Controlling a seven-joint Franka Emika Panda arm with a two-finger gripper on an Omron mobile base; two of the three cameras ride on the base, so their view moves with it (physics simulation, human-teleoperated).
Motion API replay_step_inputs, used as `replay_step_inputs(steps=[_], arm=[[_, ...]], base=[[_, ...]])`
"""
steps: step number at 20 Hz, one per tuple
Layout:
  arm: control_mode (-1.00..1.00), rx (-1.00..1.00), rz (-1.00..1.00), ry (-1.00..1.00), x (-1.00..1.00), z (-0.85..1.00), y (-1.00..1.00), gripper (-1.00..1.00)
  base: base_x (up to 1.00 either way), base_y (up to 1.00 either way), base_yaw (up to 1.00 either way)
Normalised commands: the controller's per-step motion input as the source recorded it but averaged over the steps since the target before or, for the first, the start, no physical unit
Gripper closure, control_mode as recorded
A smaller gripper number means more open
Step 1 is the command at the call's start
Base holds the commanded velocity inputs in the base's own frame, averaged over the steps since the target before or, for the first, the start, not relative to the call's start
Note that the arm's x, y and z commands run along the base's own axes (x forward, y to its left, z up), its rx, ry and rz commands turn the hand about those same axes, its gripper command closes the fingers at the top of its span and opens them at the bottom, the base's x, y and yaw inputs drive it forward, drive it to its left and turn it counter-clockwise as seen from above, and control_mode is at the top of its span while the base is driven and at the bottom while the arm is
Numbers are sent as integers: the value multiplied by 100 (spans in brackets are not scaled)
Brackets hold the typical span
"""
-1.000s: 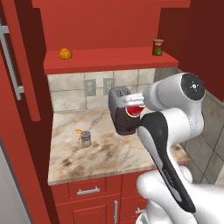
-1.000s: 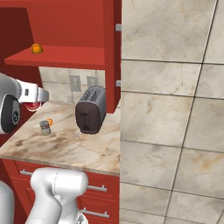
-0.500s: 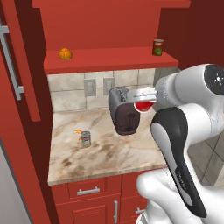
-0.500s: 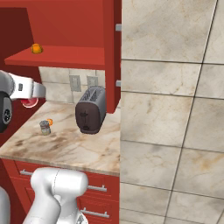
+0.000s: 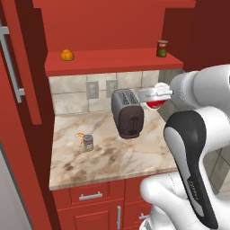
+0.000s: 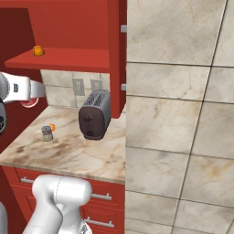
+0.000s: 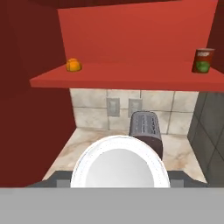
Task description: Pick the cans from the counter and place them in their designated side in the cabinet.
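Note:
My gripper (image 5: 155,95) is shut on the red can (image 5: 156,104), holding it in the air right of the toaster and below the cabinet shelf (image 5: 112,60). In the hand view the can's white top (image 7: 120,164) sits between the jaws, with the shelf (image 7: 122,74) above it. From the right base the red can (image 6: 29,101) hangs under my white hand at the left edge. The silver-grey can (image 5: 88,143) (image 6: 46,133) stands upright on the counter (image 5: 112,157), far left of the gripper.
A dark toaster (image 5: 128,113) (image 7: 146,131) stands on the counter against the wall. On the shelf sit an orange (image 5: 67,55) at the left and a dark can with a green-and-red label (image 5: 162,48) (image 7: 203,60) at the right. The cabinet door (image 5: 18,67) stands open at left.
The arm has carried the red can to the right and slightly upward, from in front of the toaster to its right side. The silver-grey can has not moved.

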Motion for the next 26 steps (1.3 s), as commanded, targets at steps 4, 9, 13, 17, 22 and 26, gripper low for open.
replay_step_inputs(steps=[4, 9, 13, 17, 22, 26], arm=[[-100, -3, 0, -8, -3, 15, -3, 100], [-100, -4, 0, -4, -5, 19, -13, 100], [-100, -4, 0, -4, -6, 23, -19, 100], [-100, -3, 0, -7, -2, 27, -14, 100], [-100, -5, 0, -6, 1, 14, -10, 100], [-100, -5, 0, -6, 10, 3, -9, 100]], base=[[0, 0, 0], [0, 0, 0], [0, 0, 0], [0, 0, 0], [0, 0, 0], [0, 0, 0]])
